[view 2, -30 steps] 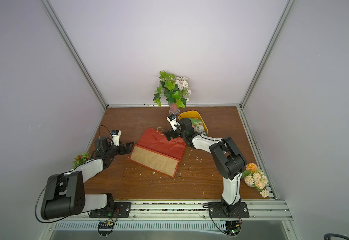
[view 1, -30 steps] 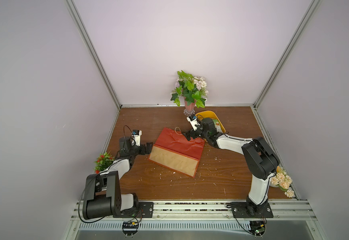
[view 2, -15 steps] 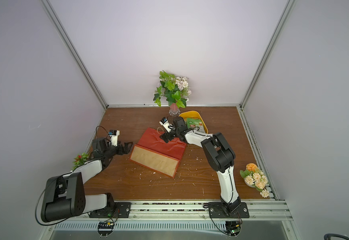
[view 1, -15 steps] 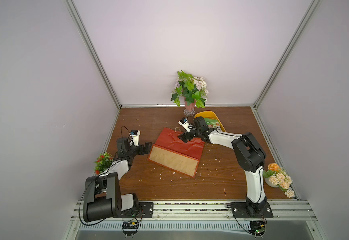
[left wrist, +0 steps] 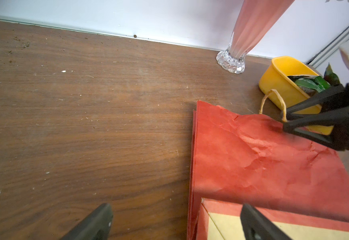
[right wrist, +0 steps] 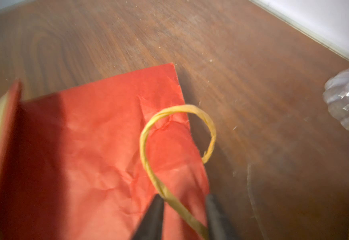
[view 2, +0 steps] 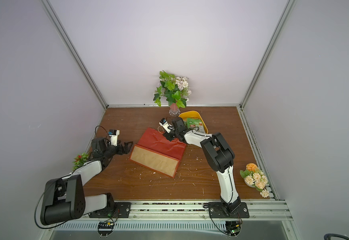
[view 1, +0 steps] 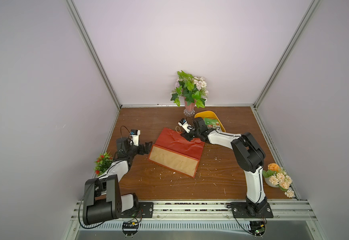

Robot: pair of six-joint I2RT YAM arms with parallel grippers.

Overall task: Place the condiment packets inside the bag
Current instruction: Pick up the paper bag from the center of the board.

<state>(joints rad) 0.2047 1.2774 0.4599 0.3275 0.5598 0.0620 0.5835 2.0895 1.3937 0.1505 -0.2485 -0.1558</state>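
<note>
The red bag (view 1: 177,145) (view 2: 161,143) lies flat on the wooden table, with its brown base panel turned toward the front. Green condiment packets (view 1: 212,123) (view 2: 194,123) (left wrist: 308,82) sit in the yellow tub (view 1: 202,115) behind the bag. My right gripper (view 1: 185,136) (right wrist: 183,197) hovers at the bag's far edge. Its jaws are narrowed around the twisted handle cord (right wrist: 146,149), and a gap still shows beside the cord. My left gripper (view 1: 147,145) (left wrist: 175,209) stands wide open at the bag's left base corner, holding nothing.
A pink glass vase of leafy flowers (view 1: 189,106) (left wrist: 231,62) stands at the back wall just left of the tub. A small red-flowered plant (view 1: 103,162) sits at the left edge. An orange flower pot (view 1: 277,176) sits at the front right.
My right gripper has moved down to the bag's handle, and its jaws have narrowed around the cord. The left arm has barely moved.
</note>
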